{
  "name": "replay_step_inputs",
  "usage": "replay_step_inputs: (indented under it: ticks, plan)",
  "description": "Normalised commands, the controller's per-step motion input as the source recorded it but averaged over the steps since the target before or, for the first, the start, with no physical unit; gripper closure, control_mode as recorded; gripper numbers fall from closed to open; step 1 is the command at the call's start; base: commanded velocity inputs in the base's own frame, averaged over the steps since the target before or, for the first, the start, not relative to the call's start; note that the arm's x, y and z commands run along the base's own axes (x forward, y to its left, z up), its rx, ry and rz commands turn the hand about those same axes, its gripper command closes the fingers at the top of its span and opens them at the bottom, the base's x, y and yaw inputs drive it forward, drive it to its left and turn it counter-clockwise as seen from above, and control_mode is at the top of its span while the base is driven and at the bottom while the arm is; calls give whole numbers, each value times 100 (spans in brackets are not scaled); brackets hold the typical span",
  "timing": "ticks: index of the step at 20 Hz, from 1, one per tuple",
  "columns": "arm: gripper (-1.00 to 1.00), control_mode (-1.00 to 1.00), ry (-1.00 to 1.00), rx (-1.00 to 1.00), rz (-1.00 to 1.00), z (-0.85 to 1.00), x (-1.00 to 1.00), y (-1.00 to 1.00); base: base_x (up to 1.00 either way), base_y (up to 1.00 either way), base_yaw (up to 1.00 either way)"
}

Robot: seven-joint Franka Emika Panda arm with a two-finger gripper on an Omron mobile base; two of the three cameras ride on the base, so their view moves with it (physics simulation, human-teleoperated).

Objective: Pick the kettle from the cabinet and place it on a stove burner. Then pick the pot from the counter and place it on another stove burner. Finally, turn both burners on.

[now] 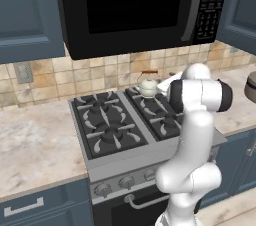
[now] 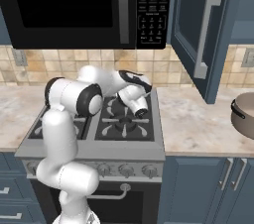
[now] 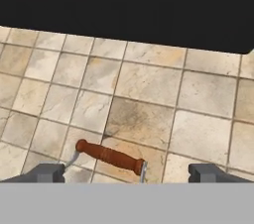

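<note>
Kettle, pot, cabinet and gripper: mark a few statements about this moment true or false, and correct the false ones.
1. The kettle sits on a rear stove burner. True.
2. The gripper is clamped on the kettle's handle. False: its jaws stand wide open on either side of the wooden bar.
3. The pot is on a burner. False: it is on the counter, right of the stove.
4. The cabinet door stands open. True.
</note>
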Motion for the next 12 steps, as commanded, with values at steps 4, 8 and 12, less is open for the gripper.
replay_step_inputs:
  ticks: [4, 8, 12]
  plan:
    - [-100, -100, -7, -1, 1, 29, -58, 0, 0, 0, 0]
    - [-100, -100, -9, -3, 0, 34, -60, 0, 0, 0, 0]
    - [-100, -100, -10, -5, 0, 41, -58, 0, 0, 0, 0]
